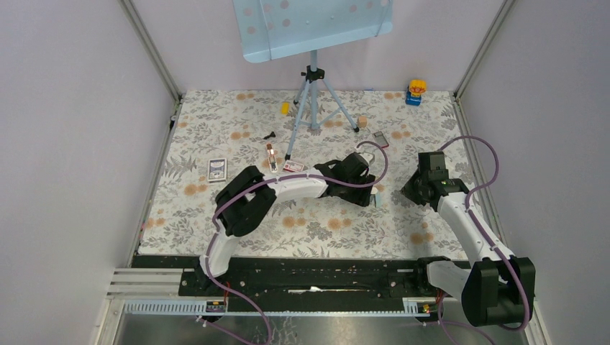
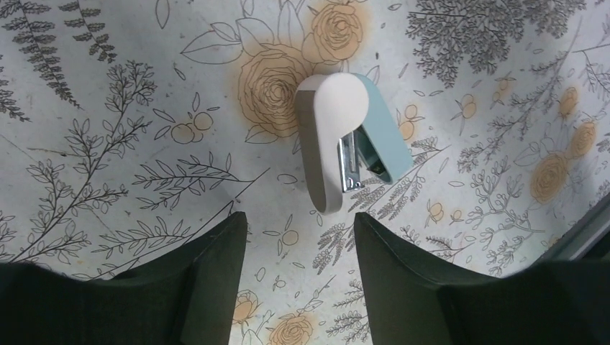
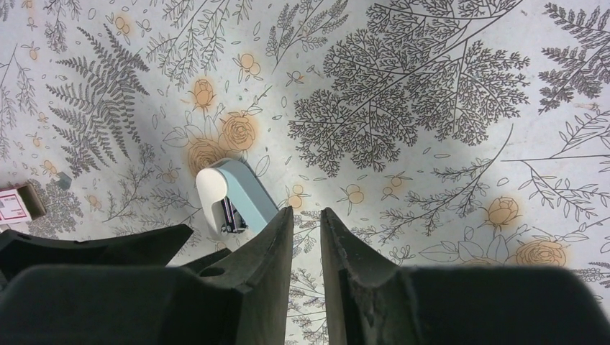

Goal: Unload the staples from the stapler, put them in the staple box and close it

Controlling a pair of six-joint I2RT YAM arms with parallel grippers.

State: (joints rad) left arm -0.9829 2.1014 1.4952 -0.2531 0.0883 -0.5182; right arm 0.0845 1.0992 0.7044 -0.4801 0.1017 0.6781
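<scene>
My left gripper (image 2: pixel 299 219) stands about half open. Its two dark fingers (image 2: pixel 216 273) are apart, only the cloth (image 2: pixel 108 144) shows between them, and they touch nothing. The stapler (image 2: pixel 327 136) lies on its side just in front of the fingertips, near the middle of the table, between both arms.

My right gripper (image 3: pixel 306 212) has only a narrow slit between the jaws and grips nothing. The stapler is just beside it, toward the left in the right wrist view.

I can read no writing, because the print on the red-and-white box (image 1: pixel 293 166) is too small.

The stapler has a rounded cream top of smooth plastic, a teal base and a shiny metal channel between them. The cloth is pale, with drawn leaves and orange roses.
</scene>
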